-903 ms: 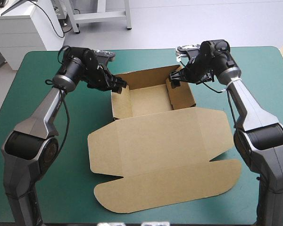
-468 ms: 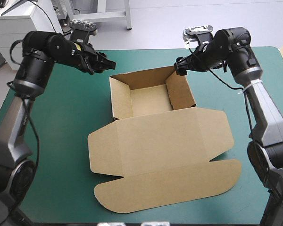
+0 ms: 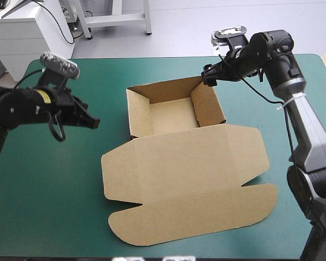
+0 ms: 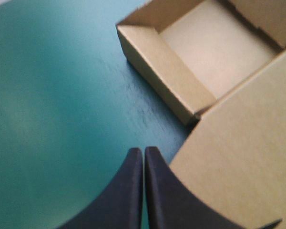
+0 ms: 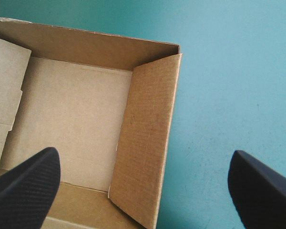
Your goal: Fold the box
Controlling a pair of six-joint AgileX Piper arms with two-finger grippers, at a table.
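- Two black fingers (image 4: 128, 191) of the left end effector (image 3: 92, 123) are pressed together into a single point, with nothing gripped between them.
- It hangs over bare teal-green cover on the desk (image 3: 54, 179), to the left of the brown box (image 3: 179, 163) and clear of it.
- Seen from the left wrist, this end effector (image 4: 143, 151) points towards the corner where the tray's left wall meets the flat lid of the box (image 4: 238, 157).
- The box sits mid-desk as an open tray with its four walls standing, placed towards the far edge.
- Its lid lies flat on the cover and reaches towards the near edge, with rounded flaps at the sides and along the near end.
- The right end effector (image 3: 206, 80) is over the tray's far right corner, its fingers spread wide and holding nothing.
- Seen from the right wrist, one finger (image 5: 28, 181) is over the tray's inside and the other is over the cover outside, with the right wall of the box (image 5: 148, 133) between them.
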